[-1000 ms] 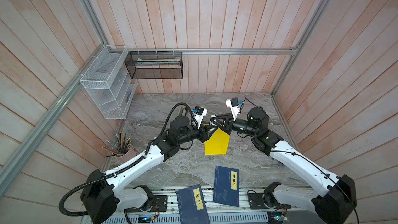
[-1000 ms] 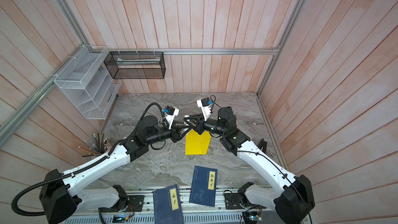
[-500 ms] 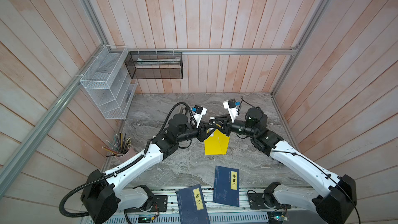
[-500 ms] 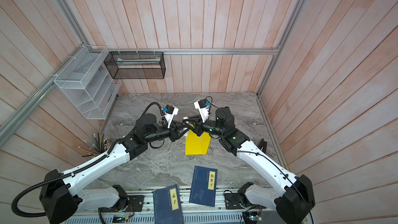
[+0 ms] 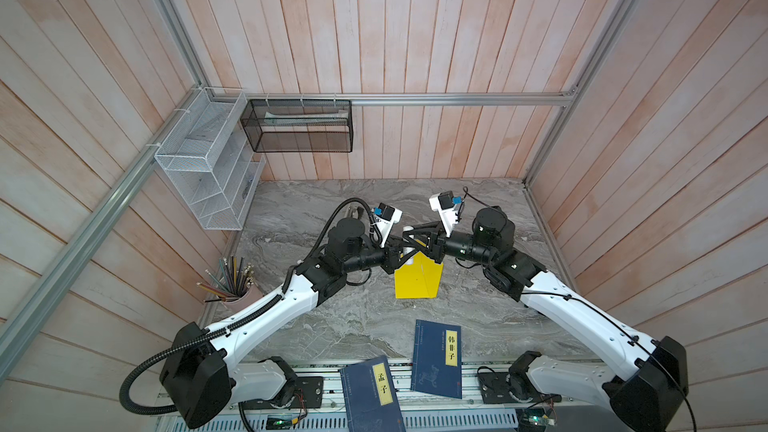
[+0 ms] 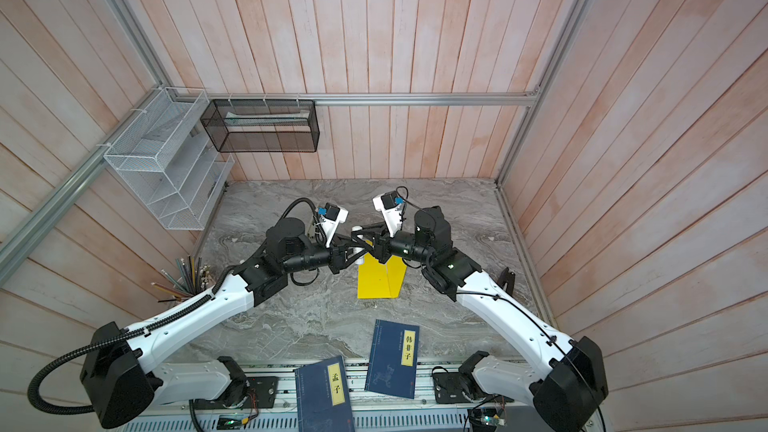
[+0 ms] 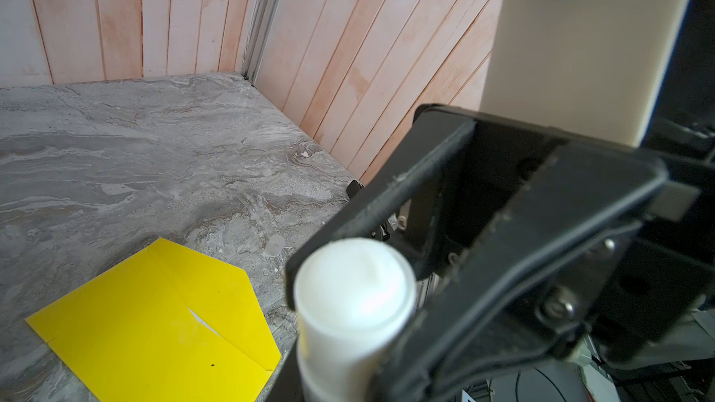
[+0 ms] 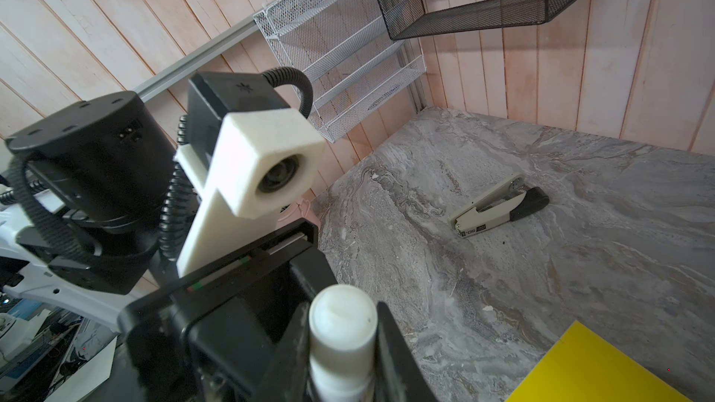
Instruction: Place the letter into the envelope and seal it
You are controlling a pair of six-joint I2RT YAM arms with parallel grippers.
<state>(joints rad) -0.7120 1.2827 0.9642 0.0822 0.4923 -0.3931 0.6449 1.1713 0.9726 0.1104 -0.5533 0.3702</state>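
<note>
Envelope (image 7: pixel 147 326) — on tabletop (image 5: pixel 332 326), white sliver (image 7: pixel 203 320) at seam. Cup (image 5: pixel 244 300) — pencils (image 5: pixel 232 274). Right tool (image 8: pixel 342 357) clamps white stick (image 8: pixel 342 317); left tool (image 5: pixel 401 252) clamps it too.

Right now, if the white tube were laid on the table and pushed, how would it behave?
The tube looks round and smooth, so on its side it would probably roll across the polished table. Stood on end, it seems tall and narrow, so a nudge might tip it. It looks like light plastic, likely easy to lift.

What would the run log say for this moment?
right gripper shut on white tube | left gripper shut on tube too | envelope flat on table
</note>
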